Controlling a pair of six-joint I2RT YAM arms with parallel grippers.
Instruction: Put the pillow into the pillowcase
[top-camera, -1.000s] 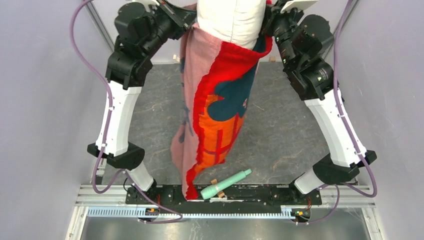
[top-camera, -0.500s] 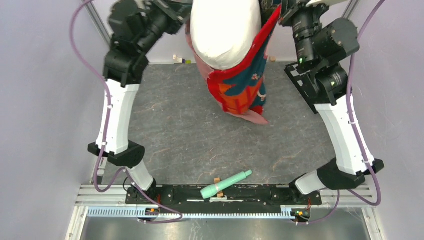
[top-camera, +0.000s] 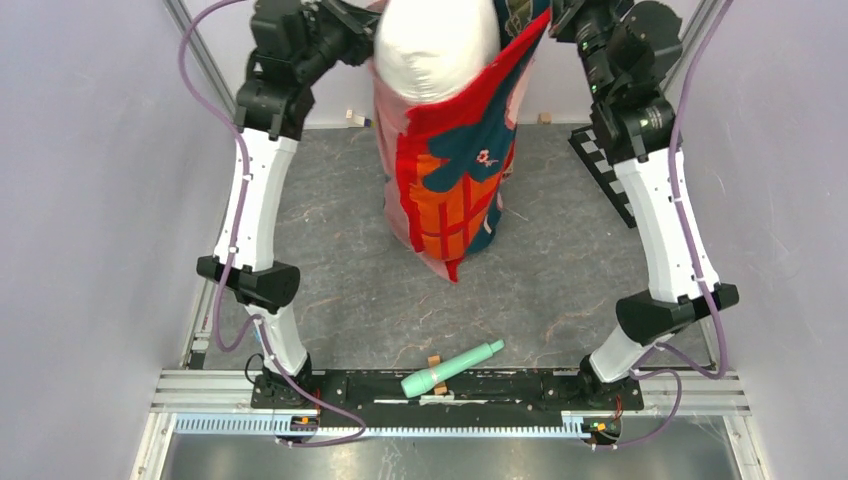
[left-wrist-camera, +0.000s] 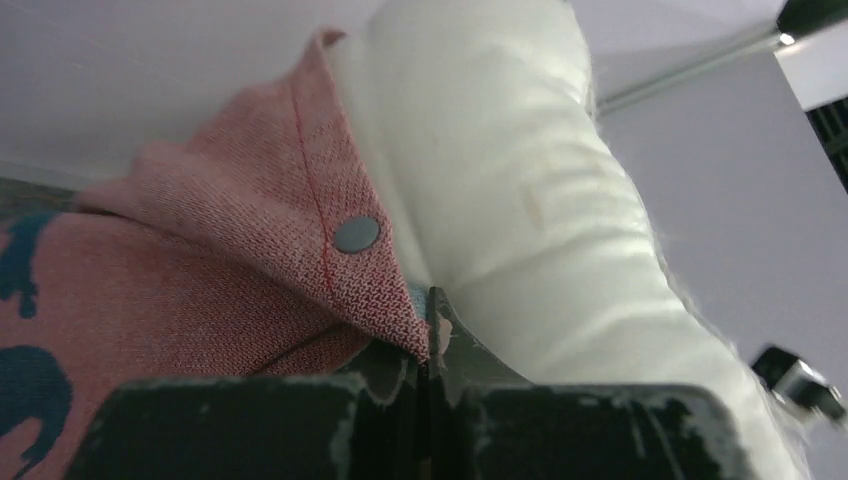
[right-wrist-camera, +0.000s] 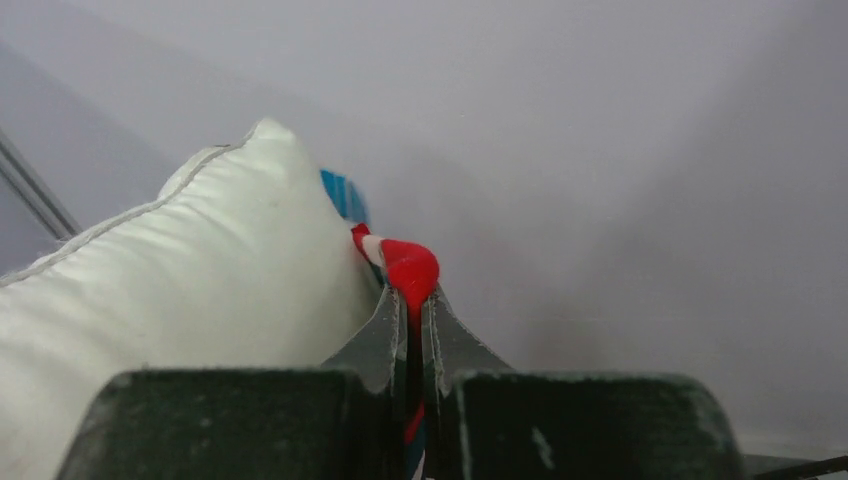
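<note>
step: getting pillow (top-camera: 435, 45) down into pillowcase (top-camera: 450, 170) | left tool (left-wrist-camera: 432, 330): pinched tight on pink rim | right tool (right-wrist-camera: 412, 310): pinched tight on red rim | place: partly in, white top poking out, high over far edge of counter (top-camera: 330, 260) | next: likely shake, rims held, to slide pillow deeper

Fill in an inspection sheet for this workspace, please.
Surface: dark grey mottled tabletop, nothing spilled.
Job's things: puffy white stuffed pillow partly inside the red-and-pink fabric pillowcase, its top bulging out; the case hangs raised.
Clutter: mint-green cylindrical tool near the front; dark patterned board at the right.
Grippers: left gripper shut on the pink hem; right gripper shut on the red edge.
Cables: purple cables loop along both arms, not snagged.
Surroundings: pale lilac walls; aluminium rail in front.
</note>
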